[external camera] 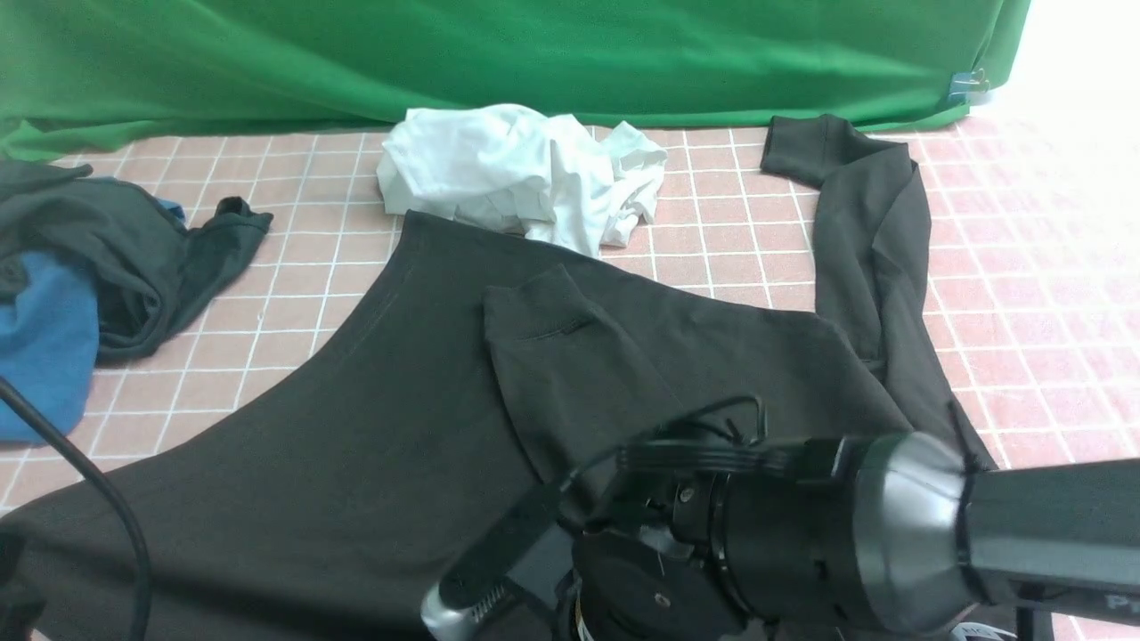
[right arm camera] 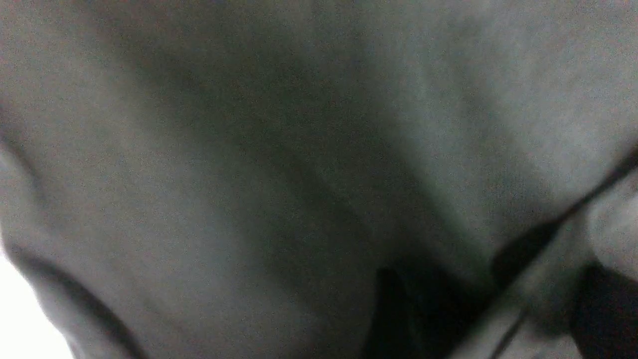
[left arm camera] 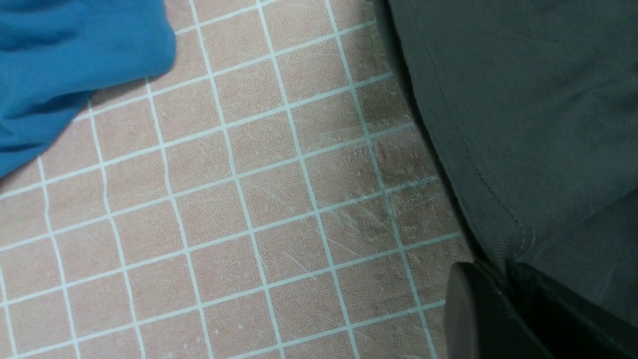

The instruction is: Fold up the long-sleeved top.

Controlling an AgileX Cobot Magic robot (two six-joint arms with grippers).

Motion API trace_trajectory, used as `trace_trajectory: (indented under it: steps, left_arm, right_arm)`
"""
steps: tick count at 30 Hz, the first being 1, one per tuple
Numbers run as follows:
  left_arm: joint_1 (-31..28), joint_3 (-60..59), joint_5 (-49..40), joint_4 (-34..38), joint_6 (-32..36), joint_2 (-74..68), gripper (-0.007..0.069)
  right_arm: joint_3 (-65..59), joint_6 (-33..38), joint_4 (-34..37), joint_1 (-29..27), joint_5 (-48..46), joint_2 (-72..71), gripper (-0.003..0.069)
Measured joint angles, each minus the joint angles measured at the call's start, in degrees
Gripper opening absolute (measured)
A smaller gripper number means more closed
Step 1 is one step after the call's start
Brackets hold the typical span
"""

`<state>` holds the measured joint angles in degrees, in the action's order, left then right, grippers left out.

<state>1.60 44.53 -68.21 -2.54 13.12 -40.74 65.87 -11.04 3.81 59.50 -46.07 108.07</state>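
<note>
Front view shows you the top point(external camera: 356, 427) spread over the near worktop point(external camera: 712, 231), one sleeve point(external camera: 570, 356) folded onto its body, the other stretched away on the right. Your left tool point(left arm camera: 498, 284) is closed, pinching the hem point(left arm camera: 463, 164); your right tool point(right arm camera: 503, 319) sits against blurred fabric, and its state cannot be told.

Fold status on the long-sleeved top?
Done: one sleeve lies folded across the body of the long-sleeved top. In hand: the left gripper is shut on the hem. Left: the other sleeve lies stretched out to the far right, and the body is not yet folded.
</note>
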Motion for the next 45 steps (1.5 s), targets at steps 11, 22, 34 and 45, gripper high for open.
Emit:
trace_trajectory:
  steps: [11,22,34,45]
  left_arm:
    - [0.0,0.0,-0.1,0.3,0.0,0.0,0.0035]
    - [0.0,0.0,-0.2,0.9,0.0,0.0,0.0035]
    - [0.0,0.0,-0.2,1.1,0.0,0.0,0.0035]
    - [0.0,0.0,-0.3,1.0,0.0,0.0,0.0035]
  right_arm:
    - [-0.5,0.5,-1.3,-0.1,-1.1,-0.1,0.0218]
    - [-1.0,0.7,0.2,2.6,-3.5,-1.9,0.0154]
    - [-1.0,2.2,0.3,3.1,-4.6,-2.2,0.0044]
    - [-1.0,2.6,1.9,8.3,-7.5,-6.5,0.0044]
